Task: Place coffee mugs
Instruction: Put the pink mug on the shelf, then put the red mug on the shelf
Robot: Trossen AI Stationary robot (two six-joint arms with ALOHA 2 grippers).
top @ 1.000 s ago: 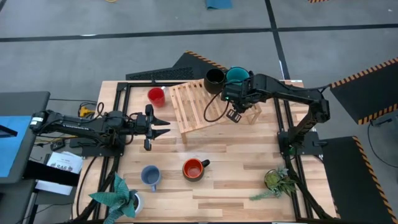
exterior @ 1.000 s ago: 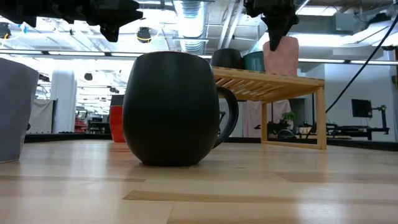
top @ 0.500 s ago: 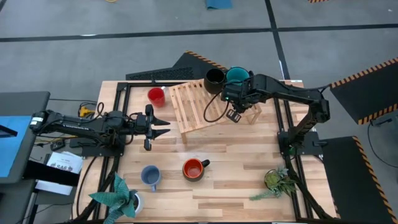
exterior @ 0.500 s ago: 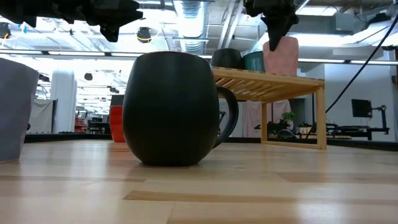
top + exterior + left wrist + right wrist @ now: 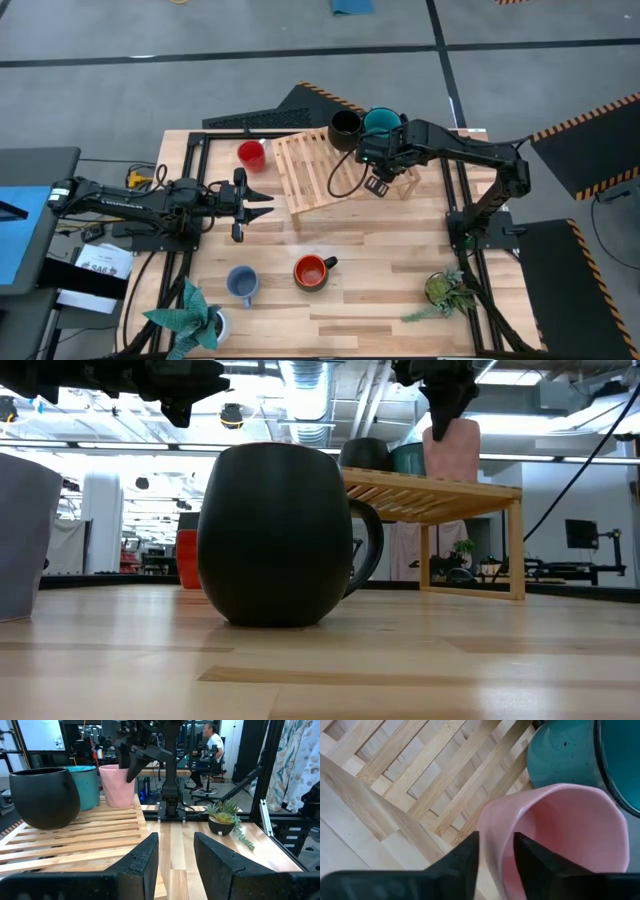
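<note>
The right arm reaches from the table's right side across to the slatted wooden rack (image 5: pixel 330 170), its wrist bent down over the rack's far right end. The right gripper (image 5: pixel 495 855) has its two fingers opening astride the rim of the pink mug (image 5: pixel 560 835), one finger outside the wall and one inside. The pink mug sits at the rack's end, just beside the teal mug (image 5: pixel 381 122); whether its base rests on the slats cannot be told. The black mug (image 5: pixel 345 127) stands on the rack next to the teal mug, so the three form a row along the rack's far edge.

The left arm extends level from the table's left side. The left gripper (image 5: pixel 262 205) hangs above the tabletop near the rack's near left corner, fingers parted and holding nothing.

On the table (image 5: pixel 400 280) the red mug (image 5: pixel 251 155) stands left of the rack. The orange-red mug (image 5: pixel 312 271) and the light blue mug (image 5: pixel 241 284) stand near the front, close together. None of the visible mug interiors shows any contents.
</note>
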